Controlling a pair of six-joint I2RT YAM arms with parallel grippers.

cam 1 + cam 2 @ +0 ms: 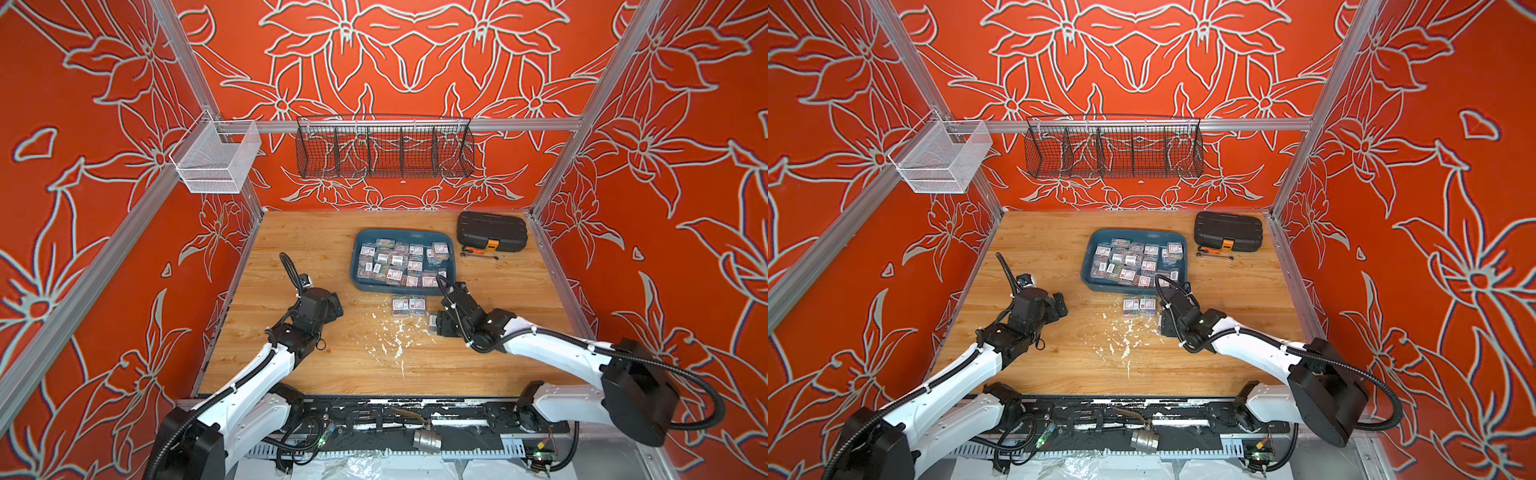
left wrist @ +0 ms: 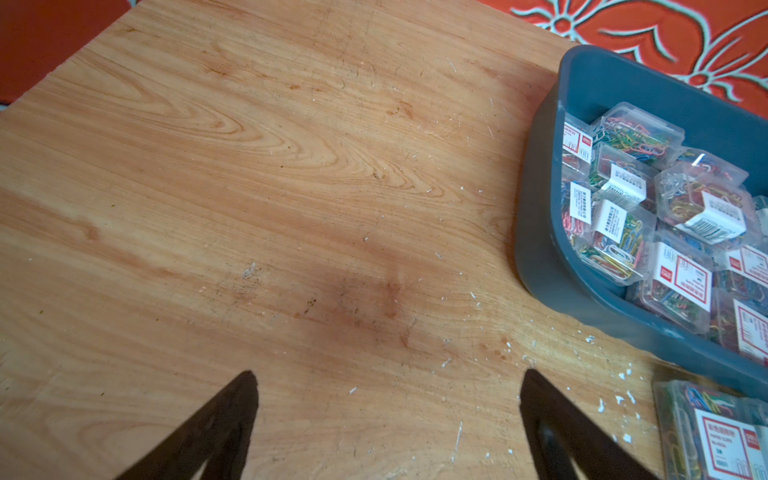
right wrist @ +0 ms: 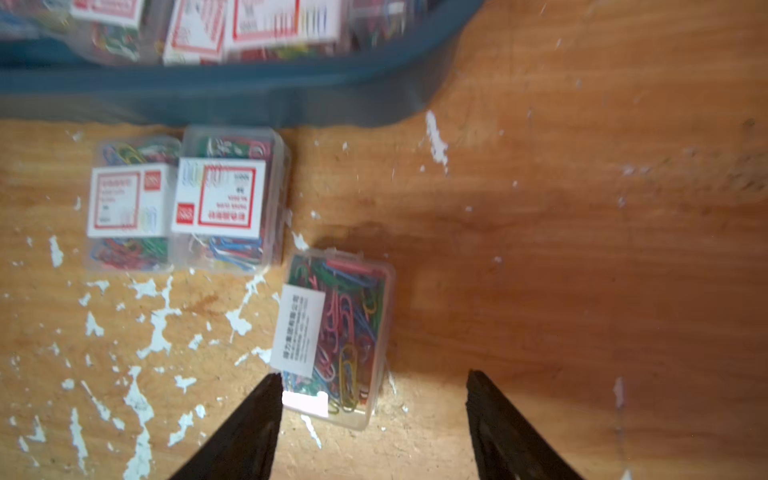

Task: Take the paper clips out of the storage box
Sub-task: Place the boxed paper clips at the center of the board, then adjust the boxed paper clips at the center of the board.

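The teal storage box (image 1: 451,266) sits mid-table in both top views, holding several clear boxes of paper clips (image 1: 399,262). Two paper clip boxes (image 3: 129,203) (image 3: 232,199) lie side by side on the wood just outside its near wall (image 3: 249,95). A third box (image 3: 345,332) lies on the table with its near end between my right gripper's (image 3: 374,376) open jaws; one finger is beside its label, the other stands well apart. My left gripper (image 2: 388,376) is open over bare wood, left of the storage box (image 2: 540,232).
A black ribbed case (image 1: 491,231) with an orange latch and a small wrench (image 1: 480,253) lie at the back right. A black wire basket (image 1: 384,151) and a white mesh basket (image 1: 216,160) hang on the rail. White flecks (image 1: 395,340) mark the table.
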